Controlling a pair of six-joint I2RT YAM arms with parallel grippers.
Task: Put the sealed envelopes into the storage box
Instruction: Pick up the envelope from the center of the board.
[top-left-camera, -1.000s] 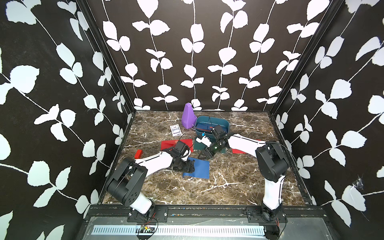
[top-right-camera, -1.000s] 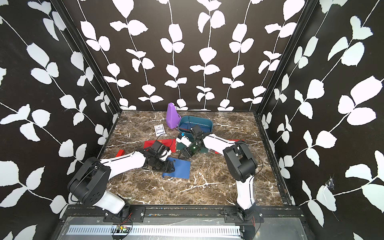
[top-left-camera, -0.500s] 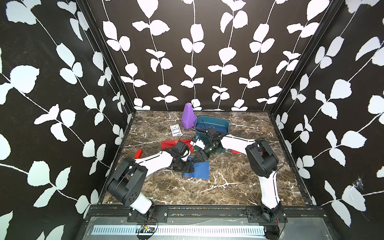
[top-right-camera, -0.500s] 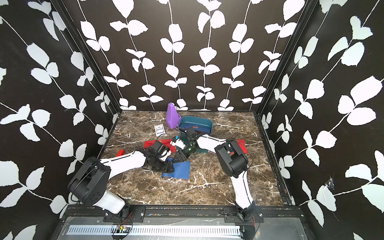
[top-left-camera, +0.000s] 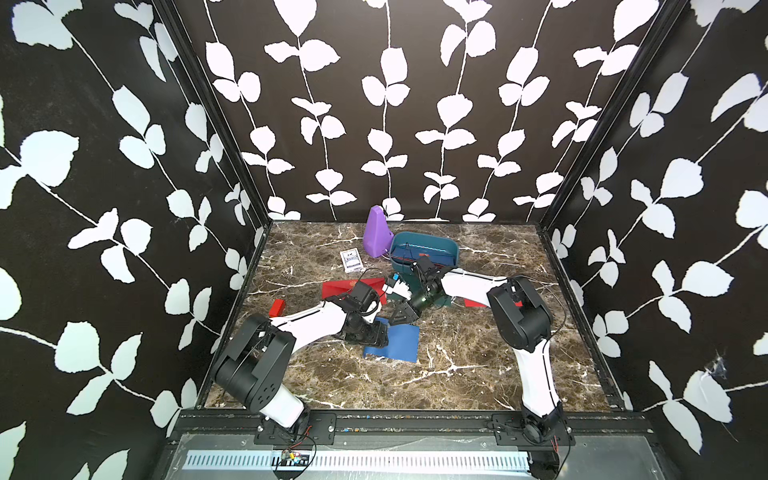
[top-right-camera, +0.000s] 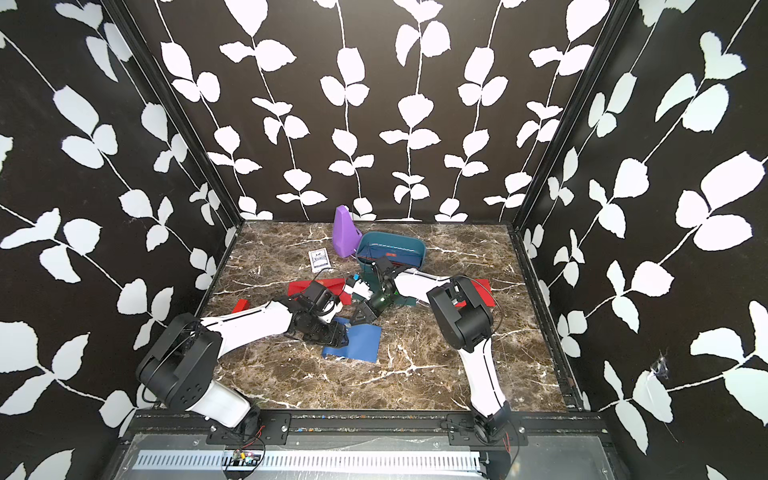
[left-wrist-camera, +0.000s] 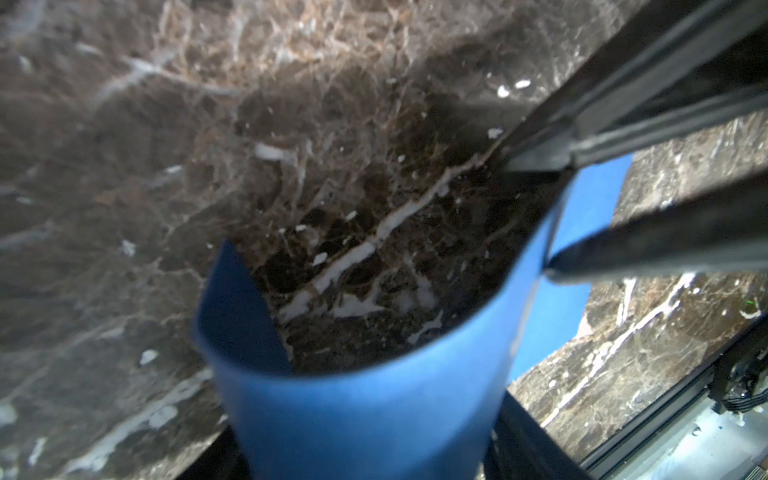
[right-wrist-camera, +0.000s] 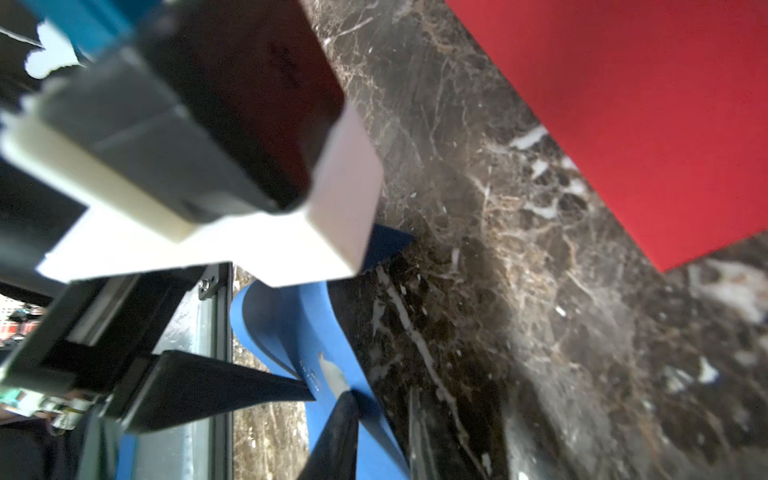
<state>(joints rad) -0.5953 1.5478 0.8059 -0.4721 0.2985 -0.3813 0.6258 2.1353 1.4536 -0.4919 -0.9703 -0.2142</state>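
Curling the navy envelope up off the bench, the left gripper jaws stand closed on it.

Purple pyramid upright near back wall; white card pack beside; red block apart.

My fingers: matt black plastic, smooth. Blue envelope: matt paper, smooth, bends soft. Red envelope: matt paper too. Table: glossy brown marble look w/ white veins. Box: smooth teal plastic.
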